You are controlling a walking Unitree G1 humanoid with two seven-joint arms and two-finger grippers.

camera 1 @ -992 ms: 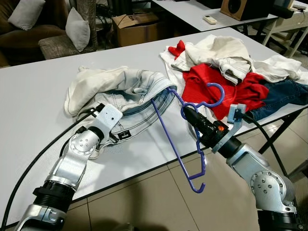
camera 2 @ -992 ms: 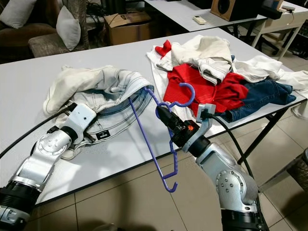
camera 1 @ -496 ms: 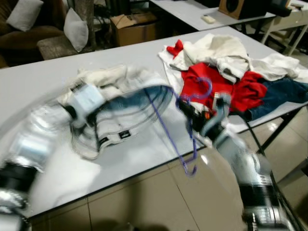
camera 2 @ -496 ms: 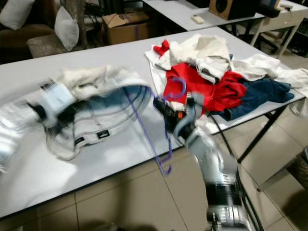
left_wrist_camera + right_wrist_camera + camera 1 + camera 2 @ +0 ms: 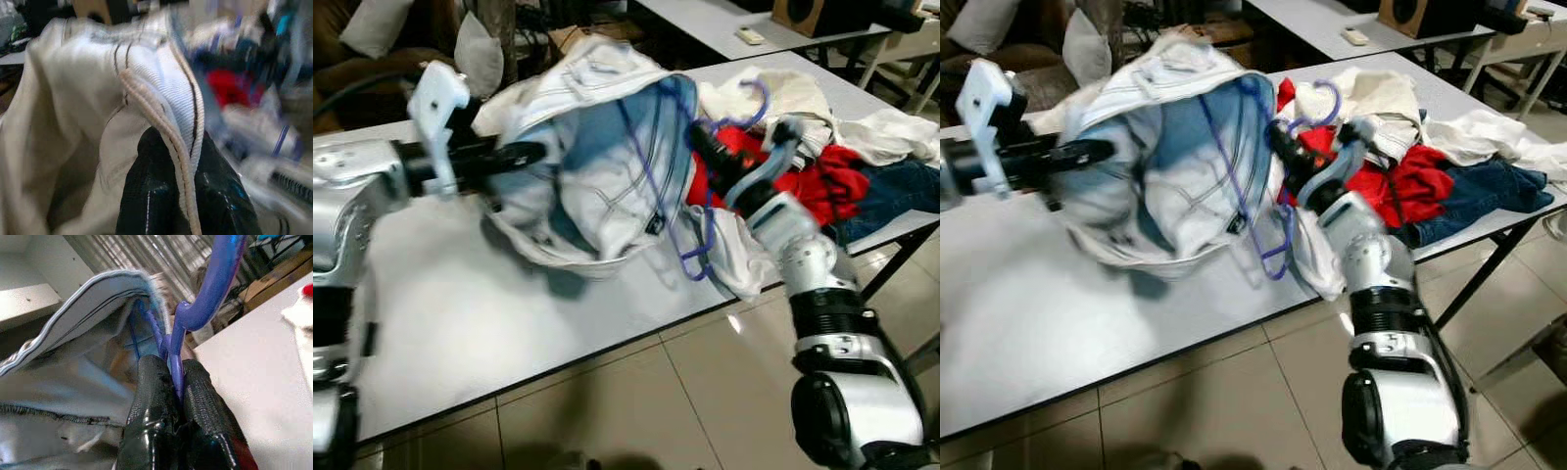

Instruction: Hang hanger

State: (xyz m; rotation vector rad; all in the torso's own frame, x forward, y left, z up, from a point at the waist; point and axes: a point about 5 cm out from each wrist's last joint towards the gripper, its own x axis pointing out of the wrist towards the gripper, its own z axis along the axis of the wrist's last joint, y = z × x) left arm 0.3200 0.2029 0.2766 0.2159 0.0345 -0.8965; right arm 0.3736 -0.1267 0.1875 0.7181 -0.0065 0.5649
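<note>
Right end effector (image 5: 176,396): two black textured fingers (image 5: 151,406) clamped on thin purple plastic hanger (image 5: 215,279) just below hook. Hanger arm runs into open waistband of pale blue denim garment (image 5: 73,333). White table (image 5: 254,367) beyond, with red cloth scrap (image 5: 308,290).

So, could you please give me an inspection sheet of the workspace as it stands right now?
Surface: white table, bare at its near left.
Job's things: purple hanger partly inside the pale jeans, which are lifted off the table.
Clutter: red garment, white clothes and blue jeans piled at right.
Grippers: left pincer shut on the jeans' waistband; right pincer shut on the hanger's neck.
Cables: black cable by the left arm.
Surroundings: cardboard box, cushions, second table, tiled floor.
</note>
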